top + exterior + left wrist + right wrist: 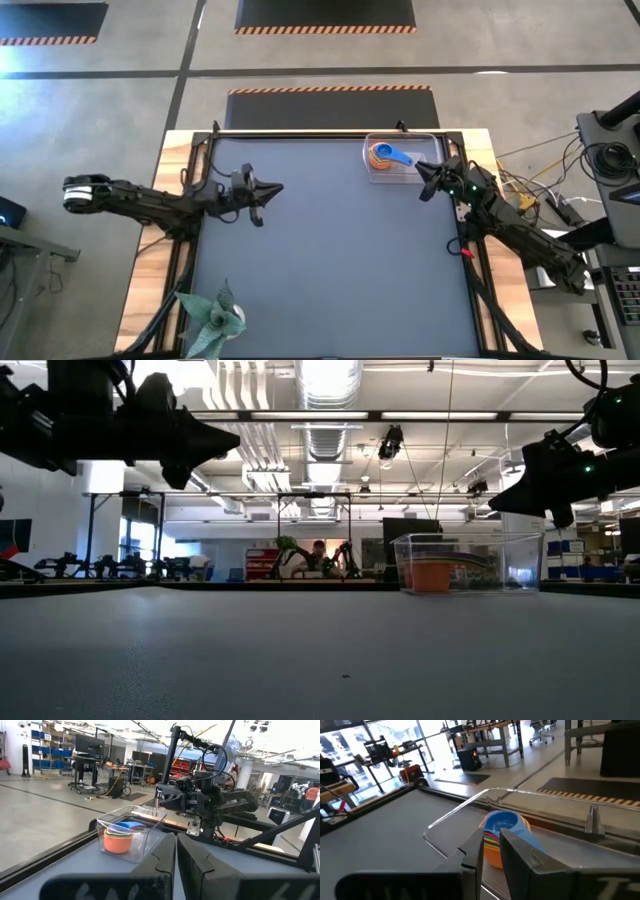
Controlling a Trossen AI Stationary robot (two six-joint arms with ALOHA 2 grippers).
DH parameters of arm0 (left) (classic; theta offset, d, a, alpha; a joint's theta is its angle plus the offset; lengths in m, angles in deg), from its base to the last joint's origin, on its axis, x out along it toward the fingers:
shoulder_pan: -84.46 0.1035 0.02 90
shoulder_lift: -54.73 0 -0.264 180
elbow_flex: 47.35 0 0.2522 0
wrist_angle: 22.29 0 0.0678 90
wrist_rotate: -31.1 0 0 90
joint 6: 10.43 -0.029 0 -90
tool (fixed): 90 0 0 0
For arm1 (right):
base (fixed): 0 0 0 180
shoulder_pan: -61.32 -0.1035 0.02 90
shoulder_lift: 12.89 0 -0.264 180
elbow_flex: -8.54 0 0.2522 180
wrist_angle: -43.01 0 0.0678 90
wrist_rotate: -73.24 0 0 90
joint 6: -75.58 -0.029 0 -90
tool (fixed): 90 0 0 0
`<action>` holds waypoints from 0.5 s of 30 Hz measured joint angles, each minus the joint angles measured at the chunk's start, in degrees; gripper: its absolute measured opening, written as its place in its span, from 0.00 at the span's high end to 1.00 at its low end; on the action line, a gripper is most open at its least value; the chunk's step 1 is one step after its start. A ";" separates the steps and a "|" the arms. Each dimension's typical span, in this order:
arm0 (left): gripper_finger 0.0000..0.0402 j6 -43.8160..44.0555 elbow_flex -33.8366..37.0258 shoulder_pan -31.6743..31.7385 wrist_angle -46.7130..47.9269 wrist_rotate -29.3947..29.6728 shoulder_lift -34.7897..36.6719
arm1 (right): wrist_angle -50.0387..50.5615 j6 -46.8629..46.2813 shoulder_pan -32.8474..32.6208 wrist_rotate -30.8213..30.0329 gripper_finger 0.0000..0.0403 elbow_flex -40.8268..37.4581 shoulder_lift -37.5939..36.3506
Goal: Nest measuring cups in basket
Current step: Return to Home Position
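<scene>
the measuring cups [385, 155] sit one inside the other in a little stack. the stack is in the basket [422, 145], in the part away from the right arm. the basket is at the far right corner of the dark table [330, 260]. the blue cup [501, 821] is on top and its flat handle sticks out over the rest. the orange cup [117, 843] is the outside one at the bottom. thin rims of other colours show between them, but they are too small to name each one.

the right gripper [425, 178] is up in the air just beside the basket, not touching it. its two fingers [517, 857] are a little bit apart, i think, and nothing is between them.

the left gripper [272, 189] is up in the air too, over the left part of the table, well apart from the basket. its fingers [162, 862] are pressed together and hold nothing.

a green leafy thing [212, 315] lies at the near left corner of the table.
</scene>
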 joint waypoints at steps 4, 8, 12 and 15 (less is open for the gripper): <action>1.00 0.00 -3.02 0.00 0.05 0.00 -3.05 | 0.49 -0.47 0.00 0.17 0.87 0.00 -0.02; 1.00 -0.02 -7.10 0.00 0.06 -0.01 -6.78 | 0.15 -0.93 -0.79 -0.09 0.87 0.02 0.03; 1.00 -0.99 -12.03 0.09 1.12 -0.01 -10.44 | -0.44 0.45 -4.94 -0.25 0.87 0.11 0.00; 1.00 0.48 -16.76 0.29 2.14 -0.31 -10.71 | -0.42 1.23 -7.00 -0.25 0.87 0.11 0.04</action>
